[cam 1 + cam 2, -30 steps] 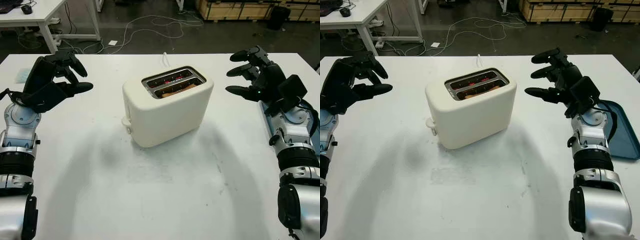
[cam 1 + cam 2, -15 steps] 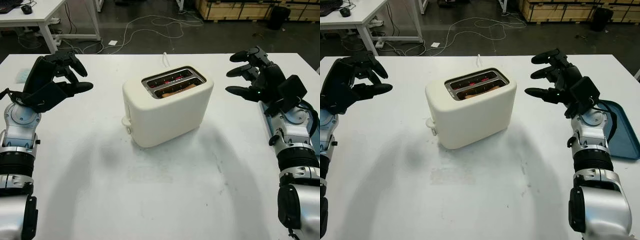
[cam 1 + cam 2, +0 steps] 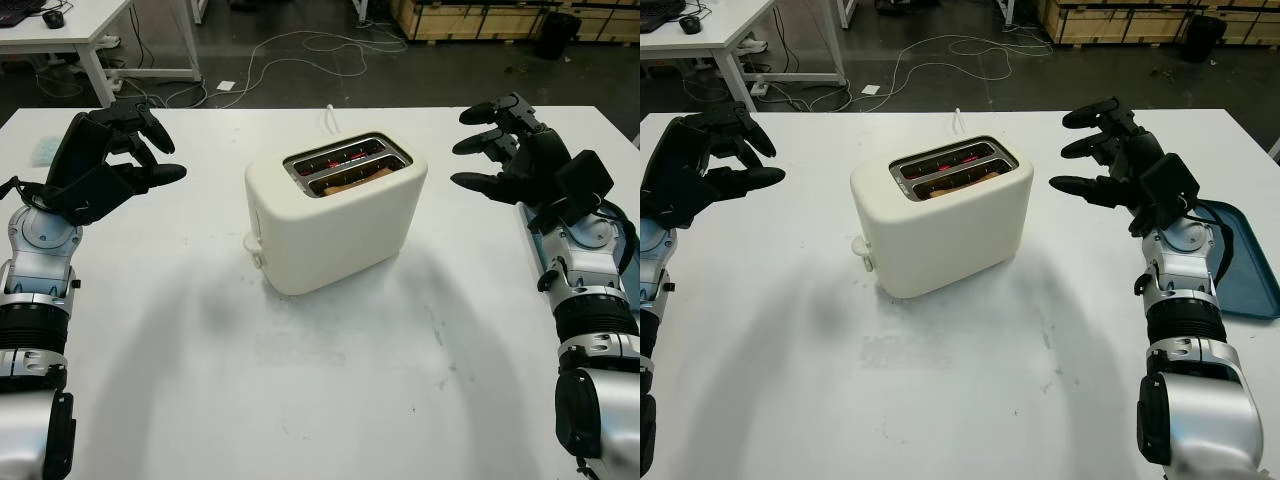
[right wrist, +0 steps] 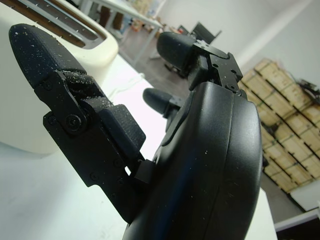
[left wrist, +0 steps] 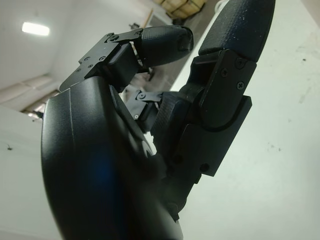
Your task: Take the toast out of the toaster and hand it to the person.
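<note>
White desk (image 3: 330, 380): toaster (image 3: 335, 215), toast (image 3: 357, 178) still inside, between open left robot hand (image 3: 110, 160) and right robot hand (image 3: 515, 150); reach pending.

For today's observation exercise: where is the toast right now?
The toast sits down in the nearer slot of the cream toaster at the table's middle, between the open left hand and open right hand.

The left hand (image 3: 112, 160) hangs open at the frame's upper left, its forearm rising from the bottom left corner, while the right hand (image 3: 515, 150) hangs open at the upper right above its silver forearm.
</note>
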You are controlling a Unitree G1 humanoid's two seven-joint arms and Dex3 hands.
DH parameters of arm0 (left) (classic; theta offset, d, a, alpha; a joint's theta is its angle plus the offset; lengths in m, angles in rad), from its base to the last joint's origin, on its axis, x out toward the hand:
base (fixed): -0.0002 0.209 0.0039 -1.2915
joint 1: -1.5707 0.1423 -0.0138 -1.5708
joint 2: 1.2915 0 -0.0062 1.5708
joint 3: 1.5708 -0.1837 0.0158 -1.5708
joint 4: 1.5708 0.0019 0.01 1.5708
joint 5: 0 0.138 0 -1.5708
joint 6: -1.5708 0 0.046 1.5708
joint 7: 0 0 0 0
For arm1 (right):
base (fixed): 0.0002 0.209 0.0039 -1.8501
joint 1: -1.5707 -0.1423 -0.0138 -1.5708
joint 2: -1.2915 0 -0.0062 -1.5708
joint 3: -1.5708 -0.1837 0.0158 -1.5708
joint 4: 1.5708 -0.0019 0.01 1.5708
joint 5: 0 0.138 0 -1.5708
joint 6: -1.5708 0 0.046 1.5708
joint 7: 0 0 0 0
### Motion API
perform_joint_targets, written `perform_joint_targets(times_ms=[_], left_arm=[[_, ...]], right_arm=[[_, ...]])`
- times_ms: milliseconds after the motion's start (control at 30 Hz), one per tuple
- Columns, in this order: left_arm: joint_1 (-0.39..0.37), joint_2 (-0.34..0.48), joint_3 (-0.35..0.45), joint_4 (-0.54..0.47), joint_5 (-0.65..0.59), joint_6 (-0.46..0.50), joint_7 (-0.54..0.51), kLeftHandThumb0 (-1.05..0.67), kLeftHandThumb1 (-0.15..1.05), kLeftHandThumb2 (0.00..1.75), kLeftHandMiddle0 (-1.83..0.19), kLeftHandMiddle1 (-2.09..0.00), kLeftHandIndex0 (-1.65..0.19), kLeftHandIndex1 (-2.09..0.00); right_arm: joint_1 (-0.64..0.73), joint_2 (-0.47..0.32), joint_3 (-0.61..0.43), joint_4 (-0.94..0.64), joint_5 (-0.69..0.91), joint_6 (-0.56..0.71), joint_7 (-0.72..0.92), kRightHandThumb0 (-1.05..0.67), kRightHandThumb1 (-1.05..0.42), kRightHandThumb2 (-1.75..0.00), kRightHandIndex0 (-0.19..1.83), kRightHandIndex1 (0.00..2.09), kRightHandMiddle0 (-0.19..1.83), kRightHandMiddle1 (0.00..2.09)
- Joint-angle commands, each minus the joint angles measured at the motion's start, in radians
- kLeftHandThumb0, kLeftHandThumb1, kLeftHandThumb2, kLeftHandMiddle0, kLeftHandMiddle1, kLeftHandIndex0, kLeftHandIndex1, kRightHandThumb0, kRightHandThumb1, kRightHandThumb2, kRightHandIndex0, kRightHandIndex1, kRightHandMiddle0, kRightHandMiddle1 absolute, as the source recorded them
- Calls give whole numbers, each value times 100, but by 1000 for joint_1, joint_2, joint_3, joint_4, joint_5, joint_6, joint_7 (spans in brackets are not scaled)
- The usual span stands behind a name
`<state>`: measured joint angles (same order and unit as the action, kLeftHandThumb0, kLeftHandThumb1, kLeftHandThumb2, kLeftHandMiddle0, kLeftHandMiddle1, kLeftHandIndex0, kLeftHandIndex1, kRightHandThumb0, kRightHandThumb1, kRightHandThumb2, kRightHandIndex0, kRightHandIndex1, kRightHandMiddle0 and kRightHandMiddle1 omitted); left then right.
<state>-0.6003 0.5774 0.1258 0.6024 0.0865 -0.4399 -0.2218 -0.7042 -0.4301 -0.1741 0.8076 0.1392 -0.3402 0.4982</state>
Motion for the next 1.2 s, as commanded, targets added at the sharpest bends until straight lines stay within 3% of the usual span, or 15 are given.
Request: perform_joint_targets(times_ms=[0, 1167], left_arm=[[3, -3, -3, -6, 4, 2, 8, -105, 84, 1, -69, -153, -62, -153], [-6, -4, -4, 10, -2, 0, 0, -105, 85, 0, -71, -150, -64, -150]], right_arm=[[-2, 1, -4, -6, 1, -15, -6, -105, -60, 0, 0, 153, 5, 137], [-9, 1, -1, 7, 0, -31, 2, -105, -60, -1, 0, 154, 6, 137]])
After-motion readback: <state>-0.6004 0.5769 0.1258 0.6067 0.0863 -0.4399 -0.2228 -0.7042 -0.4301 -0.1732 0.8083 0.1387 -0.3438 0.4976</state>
